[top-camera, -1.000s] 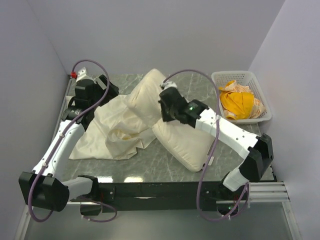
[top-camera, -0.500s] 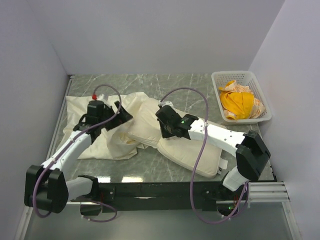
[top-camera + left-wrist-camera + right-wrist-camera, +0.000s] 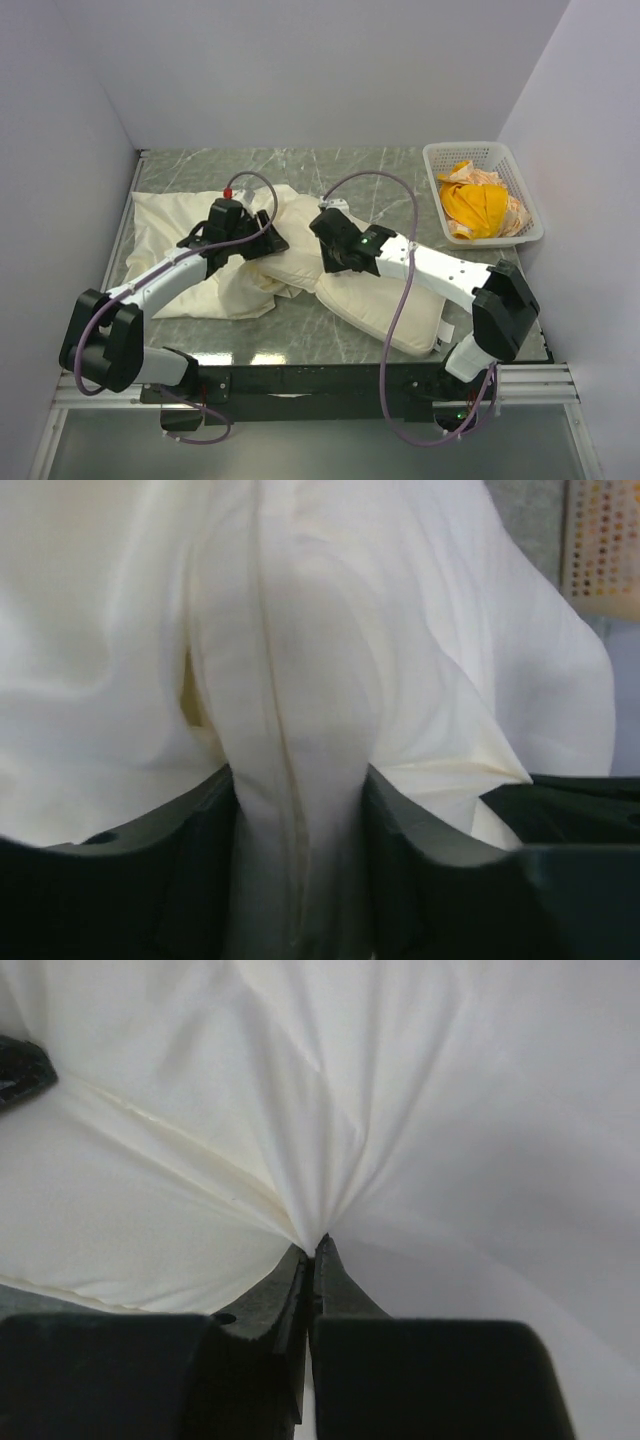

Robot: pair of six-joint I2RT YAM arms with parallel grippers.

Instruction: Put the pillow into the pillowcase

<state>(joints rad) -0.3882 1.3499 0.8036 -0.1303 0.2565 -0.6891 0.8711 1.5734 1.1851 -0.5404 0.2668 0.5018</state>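
The plump cream pillow (image 3: 390,300) lies flat across the table's middle and right, with white tags (image 3: 441,336) at its near right corner. The limp, wrinkled pillowcase (image 3: 170,225) is spread at the left, its right side bunched against the pillow's left end. My left gripper (image 3: 262,243) sits on that bunched edge. In the left wrist view my left gripper (image 3: 300,780) has a thick fold of sheeny cloth with a seam (image 3: 285,810) filling the gap between its jaws. My right gripper (image 3: 335,262) is on the pillow's upper left part. In the right wrist view my right gripper (image 3: 313,1243) is shut, pinching a pucker of pillow fabric (image 3: 400,1110).
A white basket (image 3: 485,150) holding orange-yellow cloth (image 3: 475,205) stands at the back right corner. Grey walls close in the table on three sides. Bare marble table (image 3: 300,335) shows along the near edge and at the back.
The pillow came down from a raised tilt to lie flat. My left gripper swung from the back left to the pillowcase's right edge and closed on a fold. My right gripper lowered with the pillow.
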